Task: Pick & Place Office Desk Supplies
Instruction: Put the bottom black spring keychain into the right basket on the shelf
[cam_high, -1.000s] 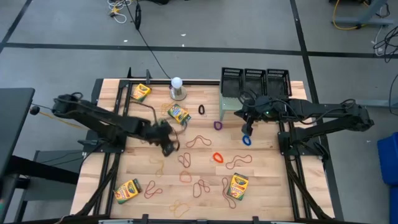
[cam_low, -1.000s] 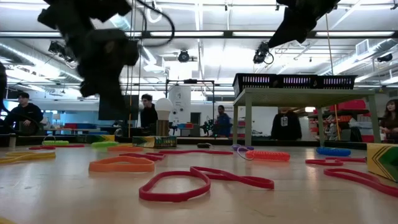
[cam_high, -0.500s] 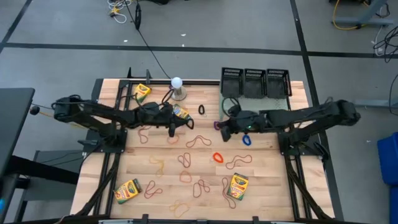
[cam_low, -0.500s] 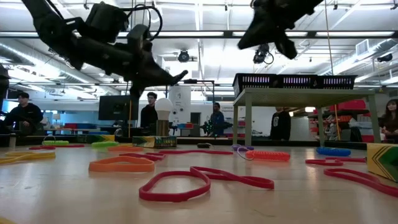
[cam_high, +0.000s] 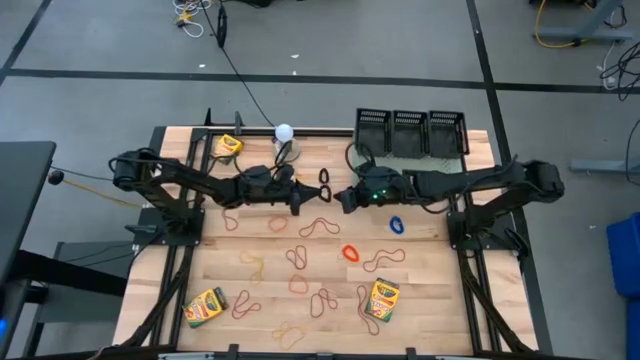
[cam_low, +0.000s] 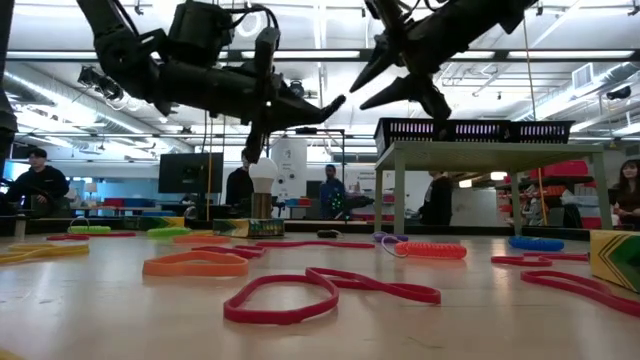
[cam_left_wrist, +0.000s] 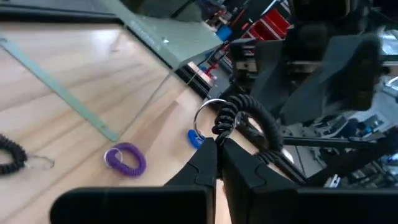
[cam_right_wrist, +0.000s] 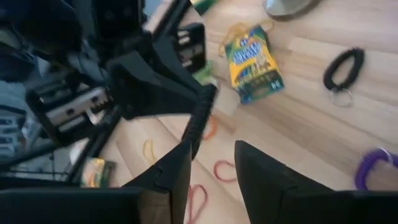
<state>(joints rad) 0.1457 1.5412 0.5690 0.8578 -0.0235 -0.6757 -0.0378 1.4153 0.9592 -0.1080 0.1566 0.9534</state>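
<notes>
My left gripper (cam_high: 300, 197) is shut on a black coiled loop (cam_left_wrist: 249, 115) with a metal ring, high above the table's middle. My right gripper (cam_high: 338, 198) faces it from the right, open; in the right wrist view the loop (cam_right_wrist: 196, 124) hangs just ahead of its spread fingers. On the table lie crayon boxes (cam_high: 228, 146) (cam_high: 205, 305) (cam_high: 383, 300) and many rubber-band loops such as an orange one (cam_high: 350, 253). Three black mesh baskets (cam_high: 409, 132) stand on a pale green riser at the far right. My left gripper pinches the black coiled loop between its two fingertips, close to the metal ring (cam_left_wrist: 205, 115). The fingers come about level from the table's left. The loop is lifted clear of the table and dangles from the tips. My right gripper: whether a finger (cam_right_wrist: 177, 165) touches the loop's lower end, I cannot tell.
A white ball on a metal base (cam_high: 284, 132) stands at the far middle. Coiled loops lie below the grippers: black (cam_high: 323, 177), purple (cam_high: 350, 200), blue (cam_high: 397, 225). A crayon box (cam_right_wrist: 255, 59) lies under my left arm. People stand beyond the table.
My left gripper has risen from the table's middle, tipped from pointing down to about level, and gone right and toward the far edge to meet the right gripper. My right gripper has moved toward the table's left, sunk a little, rolled about its own line and opened.
</notes>
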